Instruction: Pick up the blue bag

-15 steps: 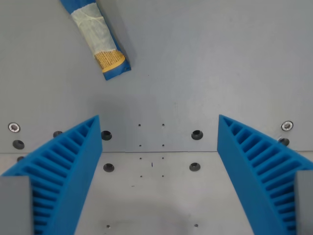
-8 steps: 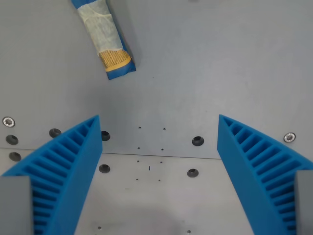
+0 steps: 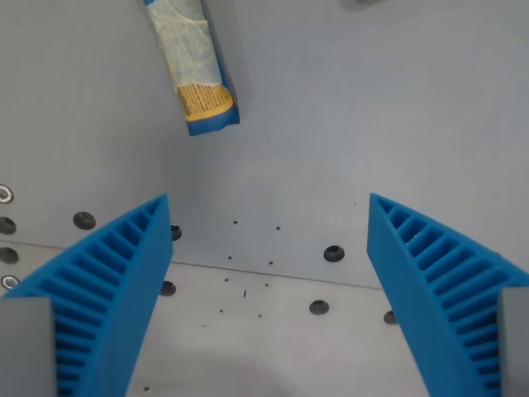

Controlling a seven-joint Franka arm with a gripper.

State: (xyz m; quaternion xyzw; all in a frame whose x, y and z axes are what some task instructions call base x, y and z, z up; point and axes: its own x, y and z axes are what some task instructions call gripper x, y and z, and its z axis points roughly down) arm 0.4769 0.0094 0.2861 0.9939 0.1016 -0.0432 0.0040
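The blue bag lies flat on the grey table at the top of the wrist view, left of centre. It is a long narrow packet with blue edges, a pale clear middle and a yellow band near its lower end; its upper end runs out of frame. My gripper is open, its two blue ribbed fingers wide apart at the bottom corners. Nothing sits between them. The bag is above and apart from the left finger.
The grey table has a seam running across the lower part of the view, with several screw holes along it. A small dark object edge shows at the top border.
The whole scene has shifted and turned slightly as the camera moved: the bag now sits a little further right in view. The fingers stay equally wide apart.
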